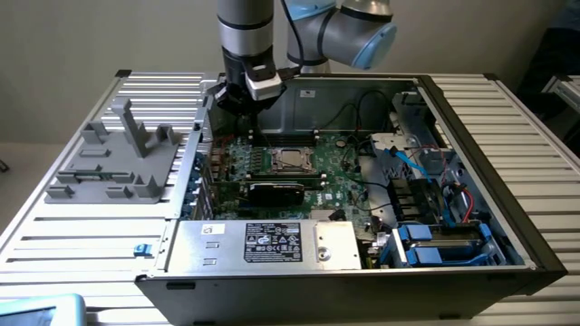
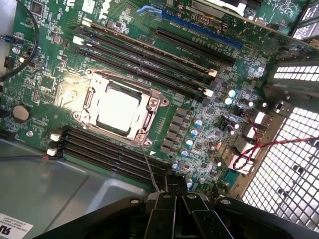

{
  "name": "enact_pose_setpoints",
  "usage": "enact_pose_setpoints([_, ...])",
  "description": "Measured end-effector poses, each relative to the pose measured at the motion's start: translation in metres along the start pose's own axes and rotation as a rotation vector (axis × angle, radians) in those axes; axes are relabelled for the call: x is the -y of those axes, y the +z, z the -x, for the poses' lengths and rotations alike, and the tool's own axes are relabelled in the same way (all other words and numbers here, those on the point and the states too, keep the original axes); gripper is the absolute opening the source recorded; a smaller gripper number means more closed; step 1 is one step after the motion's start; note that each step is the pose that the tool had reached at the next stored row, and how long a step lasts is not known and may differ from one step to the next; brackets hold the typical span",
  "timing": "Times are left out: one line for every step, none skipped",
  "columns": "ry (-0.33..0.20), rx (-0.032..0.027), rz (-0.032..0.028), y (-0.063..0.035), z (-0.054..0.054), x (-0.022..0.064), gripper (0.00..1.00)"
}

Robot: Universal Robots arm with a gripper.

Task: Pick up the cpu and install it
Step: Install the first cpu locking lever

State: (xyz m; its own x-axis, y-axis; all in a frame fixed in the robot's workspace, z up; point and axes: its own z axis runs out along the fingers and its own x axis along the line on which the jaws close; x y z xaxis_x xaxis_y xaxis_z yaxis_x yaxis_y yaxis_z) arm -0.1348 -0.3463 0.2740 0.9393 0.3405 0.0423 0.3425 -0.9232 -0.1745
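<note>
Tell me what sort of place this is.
Probably a robotics lab bench for computer assembly: an open PC case on a slatted table, a grey fixture beside it, a robot arm overhead.

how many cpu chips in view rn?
1. The small square silver-topped cpu sits in the metal-framed socket on the green motherboard, between two banks of black memory slots. Recesses of the grey plastic fixture could hide another.

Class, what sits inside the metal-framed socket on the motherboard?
The cpu lies inside the socket, its shiny top showing through the opening of the frame. The frame overlaps its edges, and whatever lies beneath the chip is hidden.
</note>
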Motion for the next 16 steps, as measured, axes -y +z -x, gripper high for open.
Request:
enact_pose_setpoints([0.004, -0.0006, 0.0002, 0.0018, 0.0, 0.0, 0.11])
enact_pose_setpoints([0.009, -0.0013, 0.0005, 0.0036, 0.001, -0.0001, 0.11])
enact_pose_setpoints([0.014, -0.0022, 0.0007, 0.0055, 0.001, -0.0001, 0.11])
enact_pose_setpoints([0.019, -0.0031, 0.0009, 0.0073, 0.001, -0.0001, 0.11])
enact_pose_setpoints([0.023, -0.0039, 0.001, 0.0091, 0.001, -0.0001, 0.11])
enact_pose_setpoints([0.026, -0.0045, 0.001, 0.0109, 0.001, 0.0, 0.11])
enact_pose_setpoints([0.028, -0.005, 0.0004, 0.0125, 0.002, 0.0003, 0.11])
enact_pose_setpoints([0.03, -0.006, -0.0011, 0.0142, 0.003, 0.0008, 0.11])
enact_pose_setpoints([0.031, -0.0066, -0.0026, 0.0155, 0.003, 0.0014, 0.11])
enact_pose_setpoints([0.032, -0.0076, -0.0047, 0.0166, 0.004, 0.002, 0.11])
enact_pose_setpoints([0.032, -0.0088, -0.0075, 0.0174, 0.004, 0.0024, 0.11])
enact_pose_setpoints([0.033, -0.0099, -0.0108, 0.0179, 0.004, 0.0028, 0.11])
enact_pose_setpoints([0.034, -0.0112, -0.0141, 0.0184, 0.004, 0.0032, 0.11])
enact_pose_setpoints([0.035, -0.0124, -0.017, 0.019, 0.004, 0.0036, 0.11])
enact_pose_setpoints([0.037, -0.0135, -0.0194, 0.0198, 0.004, 0.0041, 0.11])
enact_pose_setpoints([0.038, -0.0146, -0.0211, 0.0207, 0.004, 0.0046, 0.11])
